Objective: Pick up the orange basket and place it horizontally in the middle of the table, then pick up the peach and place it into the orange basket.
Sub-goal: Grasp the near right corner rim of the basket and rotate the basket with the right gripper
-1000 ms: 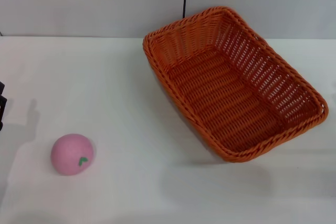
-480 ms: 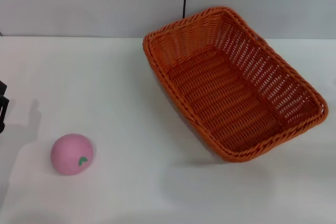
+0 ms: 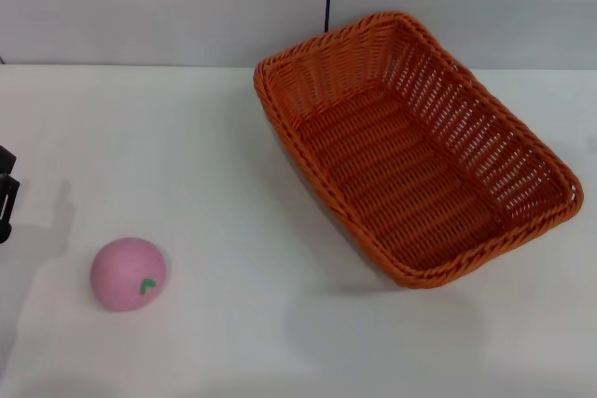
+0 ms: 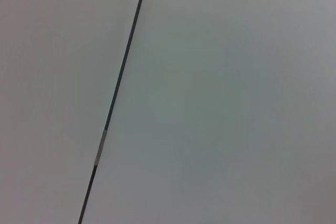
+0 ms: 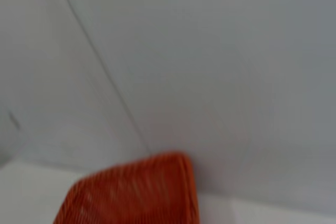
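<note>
Against the earlier head views almost nothing has changed: the basket (image 3: pixel 415 151) and the peach (image 3: pixel 128 273) lie just where they did, and only the dark sliver of the left gripper (image 3: pixel 6 198) at the left edge of the table (image 3: pixel 187 156) has crept a little lower in the frame. So little of that gripper shows that whether it is spread or clenched cannot be told; it touches nothing and stands well apart from the peach. The right gripper does not appear in any view. The basket sits on the right half of the table, skewed, one short end near the far edge and the other reaching toward the right edge; it holds nothing. The peach rests on the white top near the front left corner, well apart from the basket, its green leaf mark facing the front. The left wrist view shows only a pale grey wall (image 4: pixel 220 98) crossed by a thin dark seam (image 4: pixel 113 103). The right wrist view shows the same kind of wall above a corner of the basket (image 5: pixel 131 192), blurred, with a strip of table beside it.
</note>
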{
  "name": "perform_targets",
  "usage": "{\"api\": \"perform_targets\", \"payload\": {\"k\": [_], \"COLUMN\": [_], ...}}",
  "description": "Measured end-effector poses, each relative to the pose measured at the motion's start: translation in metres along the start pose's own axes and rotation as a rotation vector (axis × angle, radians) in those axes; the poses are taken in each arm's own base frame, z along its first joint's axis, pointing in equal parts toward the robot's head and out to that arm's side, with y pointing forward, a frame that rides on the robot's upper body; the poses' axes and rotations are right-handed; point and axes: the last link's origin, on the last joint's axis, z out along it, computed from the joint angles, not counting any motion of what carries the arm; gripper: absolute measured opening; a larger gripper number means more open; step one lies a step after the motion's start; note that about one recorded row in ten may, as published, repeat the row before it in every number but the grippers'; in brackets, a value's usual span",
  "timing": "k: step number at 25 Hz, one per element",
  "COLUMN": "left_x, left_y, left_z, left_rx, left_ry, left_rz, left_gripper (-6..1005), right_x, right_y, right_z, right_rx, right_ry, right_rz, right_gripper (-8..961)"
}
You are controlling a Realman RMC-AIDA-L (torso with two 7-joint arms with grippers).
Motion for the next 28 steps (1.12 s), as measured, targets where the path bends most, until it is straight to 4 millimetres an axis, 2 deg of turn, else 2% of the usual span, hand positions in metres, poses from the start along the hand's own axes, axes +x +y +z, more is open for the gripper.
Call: {"api": "perform_targets", "payload": {"k": [5, 8, 9, 10, 22, 28], "left_x": [-0.001, -0.001, -0.001, -0.001, -0.002, -0.002], "left_y": [0.0, 0.0, 0.0, 0.0, -0.001, 0.0], "left_z": [-0.004, -0.004, -0.004, -0.004, -0.005, -0.003], "left_rx": [-0.003, -0.002, -0.002, -0.002, 0.003, -0.002], "left_ry": [-0.007, -0.008, -0.008, -0.008, -0.016, -0.013], "left_rz": [0.001, 0.004, 0.004, 0.004, 0.004, -0.001], "left_gripper": [528, 528, 528, 528, 528, 529], "right_x": [-0.028, -0.034, -0.036, -0.036, -0.019, -0.015], "right_y": [0.004, 0.004, 0.003, 0.003, 0.007, 0.012], "right_z": [0.013, 0.032, 0.043, 0.043, 0.116, 0.138], "right_rx": [-0.009, -0.009, -0.001, -0.001, -0.054, -0.078], "right_ry": [0.269, 0.393, 0.436, 0.436, 0.438, 0.433], "right_rz": [0.055, 0.077, 0.084, 0.084, 0.063, 0.043], "right_gripper": [534, 534, 534, 534, 535, 535]}}
